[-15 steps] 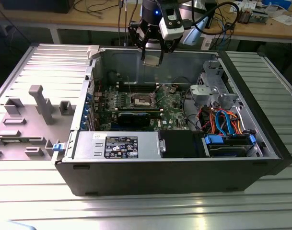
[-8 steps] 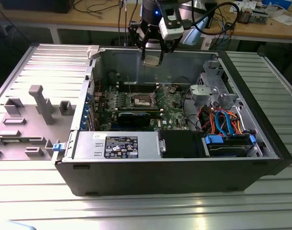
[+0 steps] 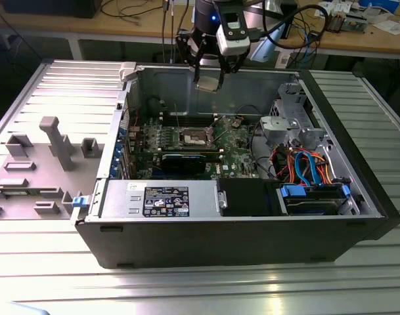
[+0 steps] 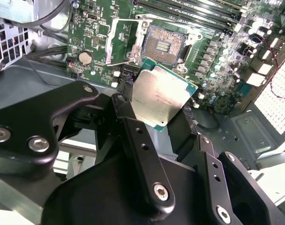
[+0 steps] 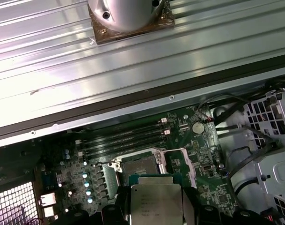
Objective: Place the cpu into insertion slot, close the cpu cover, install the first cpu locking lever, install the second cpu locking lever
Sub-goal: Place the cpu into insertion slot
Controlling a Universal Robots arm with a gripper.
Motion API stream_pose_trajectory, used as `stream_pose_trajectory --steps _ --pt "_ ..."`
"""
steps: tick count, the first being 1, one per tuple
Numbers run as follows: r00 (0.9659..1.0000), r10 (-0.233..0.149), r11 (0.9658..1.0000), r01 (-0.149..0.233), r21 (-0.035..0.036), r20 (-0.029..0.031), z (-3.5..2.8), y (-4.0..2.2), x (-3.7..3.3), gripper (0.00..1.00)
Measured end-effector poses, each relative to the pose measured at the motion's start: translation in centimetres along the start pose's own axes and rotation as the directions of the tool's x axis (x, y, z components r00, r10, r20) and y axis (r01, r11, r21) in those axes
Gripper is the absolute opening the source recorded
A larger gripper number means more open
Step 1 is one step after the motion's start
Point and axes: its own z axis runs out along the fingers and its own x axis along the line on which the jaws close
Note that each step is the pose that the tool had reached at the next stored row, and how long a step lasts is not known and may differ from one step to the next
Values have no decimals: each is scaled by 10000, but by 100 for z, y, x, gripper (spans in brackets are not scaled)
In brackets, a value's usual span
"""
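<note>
Exterior view: gripper (image 3: 208,79) above the case (image 3: 219,236), jaws pinching the cpu (image 3: 207,84); second wrist view adds its silver face and green rim, seemingly tilted, over the open insertion slot (image 4: 163,45).

Overhead light, bright but uneven in the exterior view. We note broad white glare on the ribbed metal surface (image 3: 206,289) in front of the computer case (image 3: 219,243), whose interior sits in softer shade. In the first wrist view the ribs blow out in pale streaks, while the circuit board (image 5: 198,168) reads dim. In the second wrist view the cpu (image 4: 163,96) catches a dull sheen, the black pincer (image 4: 154,115) near the lens looks sharp and clearly detailed, and a perforated panel (image 4: 278,98) washes out to white.
</note>
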Motion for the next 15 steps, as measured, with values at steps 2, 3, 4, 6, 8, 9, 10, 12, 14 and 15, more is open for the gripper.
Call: stream_pose_trajectory --steps 2,3,4,6,8,9,10,12,14,15 --pt "9999 135 9999 -135 3 13 2 0 0 54" --pt "9998 176 9998 -176 3 16 3 0 0 54" --pt "9998 199 9998 -199 3 18 3 0 0 54" --pt "9998 203 9998 -203 2 19 3 0 0 54" --pt "9998 203 9998 -203 4 19 3 0 0 54" --pt "9998 203 9998 -203 3 19 3 0 0 54" --pt "9998 203 9998 -203 3 19 3 0 0 54" --pt "9998 206 9998 -206 3 19 3 0 0 54" --pt "9996 285 9996 -285 3 26 3 0 -1 54" --pt "9993 380 9993 -380 1 35 5 0 -1 54"
